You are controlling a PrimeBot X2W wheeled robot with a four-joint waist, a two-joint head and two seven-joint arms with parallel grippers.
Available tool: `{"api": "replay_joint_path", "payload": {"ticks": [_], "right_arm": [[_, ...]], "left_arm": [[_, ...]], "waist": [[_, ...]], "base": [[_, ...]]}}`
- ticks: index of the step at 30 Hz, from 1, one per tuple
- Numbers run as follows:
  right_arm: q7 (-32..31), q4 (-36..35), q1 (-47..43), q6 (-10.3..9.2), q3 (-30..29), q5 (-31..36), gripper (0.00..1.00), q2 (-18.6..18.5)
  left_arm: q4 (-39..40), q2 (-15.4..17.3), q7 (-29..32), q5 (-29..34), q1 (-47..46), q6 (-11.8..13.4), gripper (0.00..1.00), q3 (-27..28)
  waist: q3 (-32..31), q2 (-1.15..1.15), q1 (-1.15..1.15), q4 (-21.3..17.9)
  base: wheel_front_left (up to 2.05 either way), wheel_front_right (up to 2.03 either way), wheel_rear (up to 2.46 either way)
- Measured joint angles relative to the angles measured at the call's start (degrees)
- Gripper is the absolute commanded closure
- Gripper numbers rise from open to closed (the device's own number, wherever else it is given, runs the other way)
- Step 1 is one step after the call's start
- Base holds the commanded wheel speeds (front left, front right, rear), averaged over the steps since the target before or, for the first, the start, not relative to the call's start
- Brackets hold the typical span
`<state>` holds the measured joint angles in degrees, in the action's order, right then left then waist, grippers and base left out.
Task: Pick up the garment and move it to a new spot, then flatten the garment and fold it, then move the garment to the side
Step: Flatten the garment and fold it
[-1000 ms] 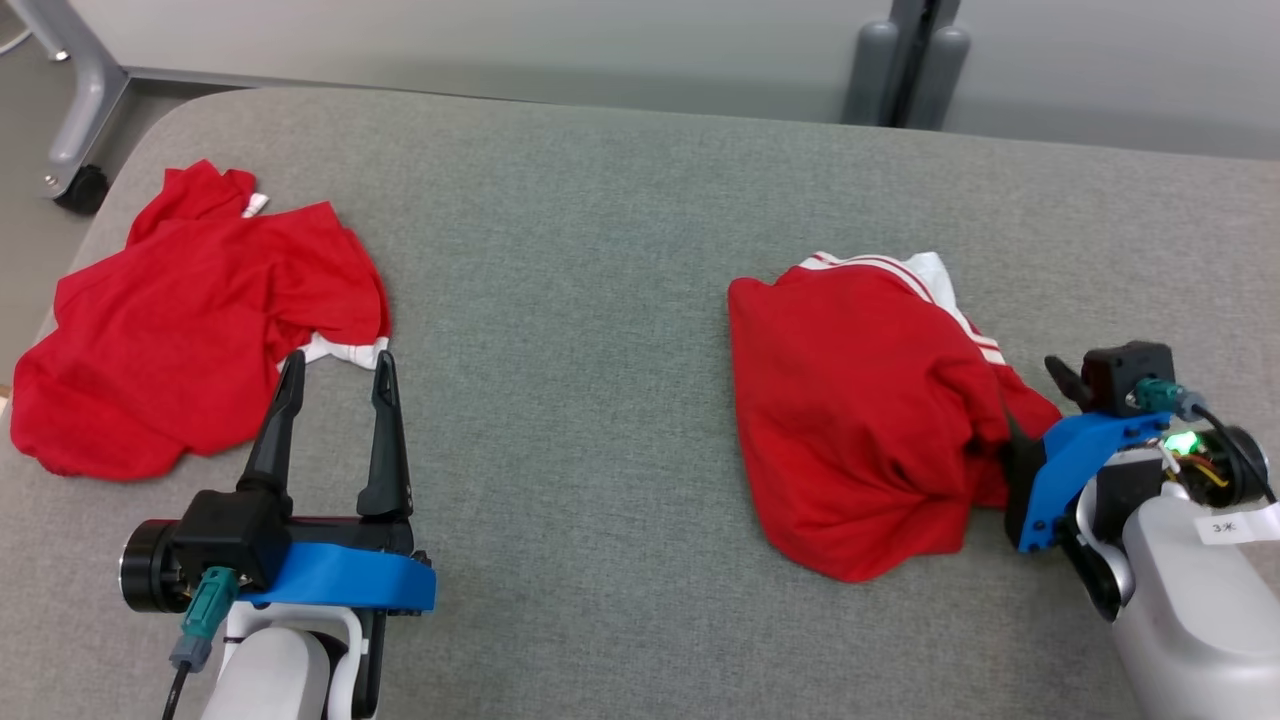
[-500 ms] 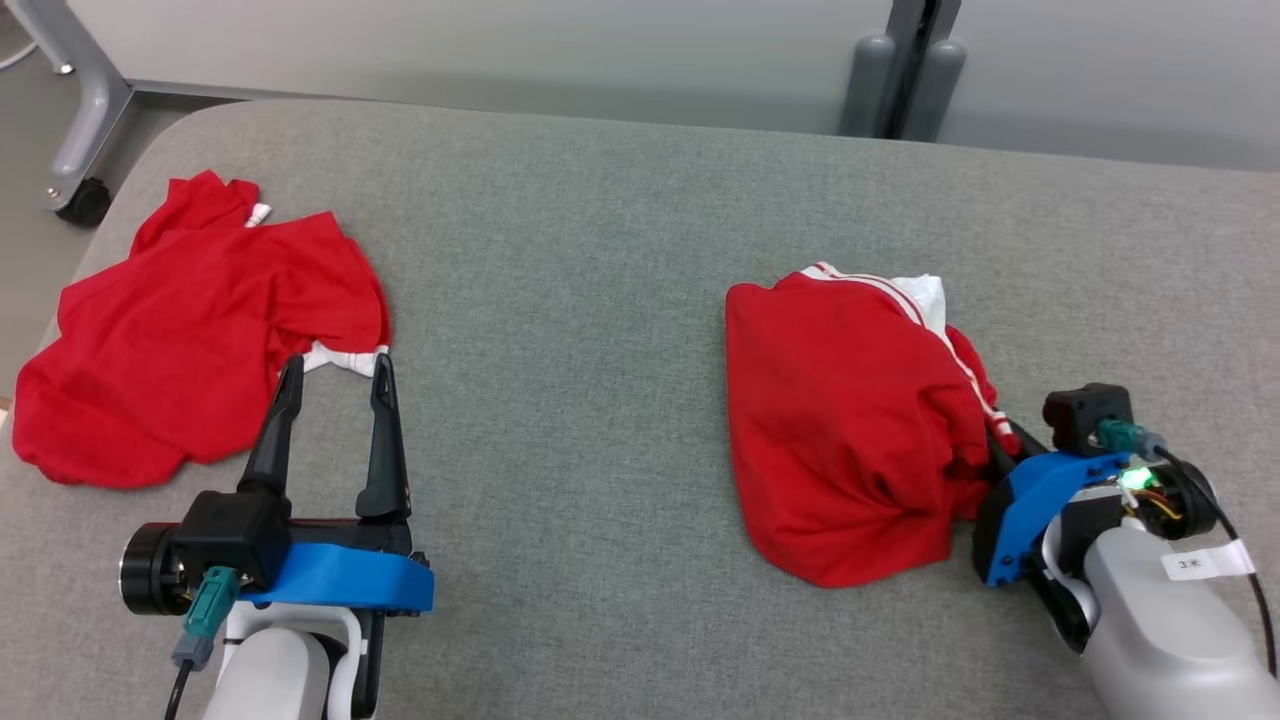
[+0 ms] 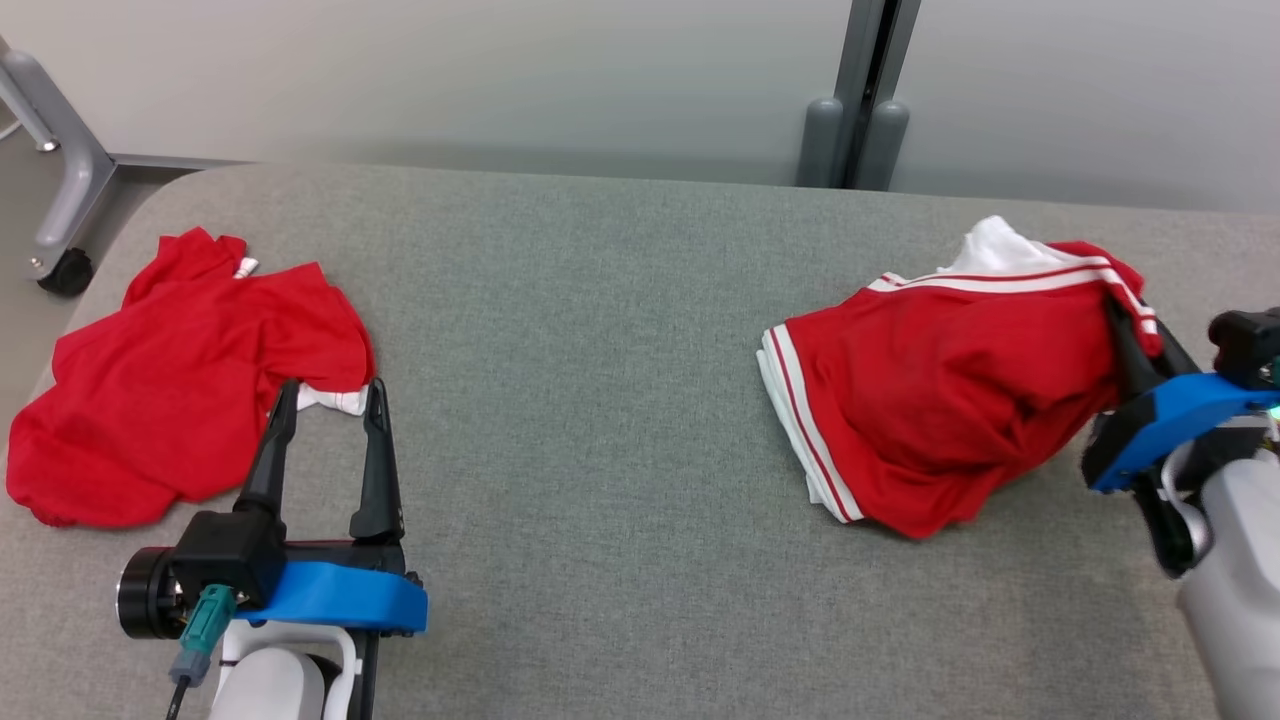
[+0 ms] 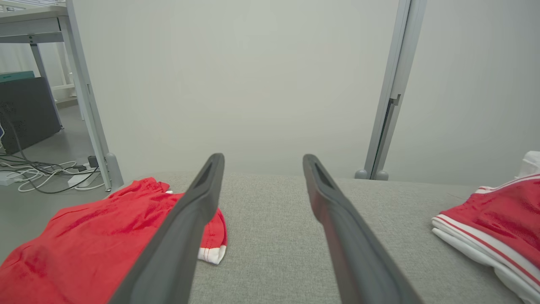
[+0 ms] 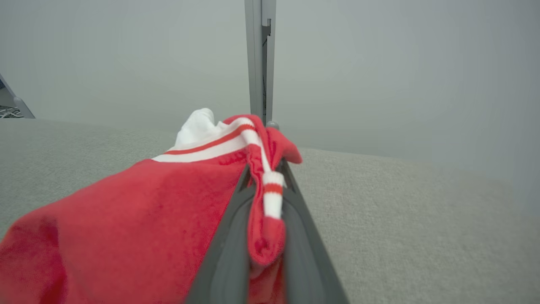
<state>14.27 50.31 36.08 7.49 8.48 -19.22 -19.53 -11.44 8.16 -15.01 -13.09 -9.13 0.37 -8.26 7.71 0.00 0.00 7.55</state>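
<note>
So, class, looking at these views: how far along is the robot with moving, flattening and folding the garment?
Done: the right gripper is shut on an edge of the striped red garment. In hand: the lift, one end raised, the rest bunched on the grey table. Left: placing it, flattening, folding, moving it aside. The left gripper is open and empty beside the plain red garment.

Two garments, a plain garment (image 3: 180, 390) and a striped garment (image 3: 940, 400), two grippers (image 3: 331, 390) (image 3: 1125, 320), one table (image 3: 600, 330).
</note>
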Motion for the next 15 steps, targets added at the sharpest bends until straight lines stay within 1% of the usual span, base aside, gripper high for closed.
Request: {"api": "replay_joint_path", "payload": {"ticks": [3, 6, 11, 15], "right_arm": [[0.2, -3.7, -0.4, 0.0, 1.6, -0.6, 1.0, 2.2], [0.1, -8.0, -1.6, 0.0, 4.9, -1.0, 1.0, 5.0], [-1.2, -15.2, -3.9, 0.0, 12.6, -1.4, 1.0, 10.1], [-2.7, -18.7, -5.6, 0.0, 19.3, -1.4, 1.0, 13.3]], "left_arm": [[-0.3, -0.2, 0.0, 0.1, 0.7, -0.3, 0.0, 0.0], [-0.3, -0.4, 0.0, 0.1, 0.9, -0.4, 0.0, 0.1], [-0.1, -0.6, 0.0, 0.2, 1.2, -0.8, 0.0, 0.1], [-0.2, -1.0, 0.0, 0.2, 1.4, -0.9, 0.0, 0.1]], "waist": [[-1.1, 0.0, 0.0, 0.0], [-2.2, 0.0, -0.01, 0.4], [-3.0, 0.0, -0.01, 1.8], [-3.0, 0.0, -0.01, 3.4]], "base": [[0.0, 0.0, 0.0], [0.0, 0.0, 0.0], [0.0, 0.0, 0.0], [0.0, 0.0, 0.0]]}}
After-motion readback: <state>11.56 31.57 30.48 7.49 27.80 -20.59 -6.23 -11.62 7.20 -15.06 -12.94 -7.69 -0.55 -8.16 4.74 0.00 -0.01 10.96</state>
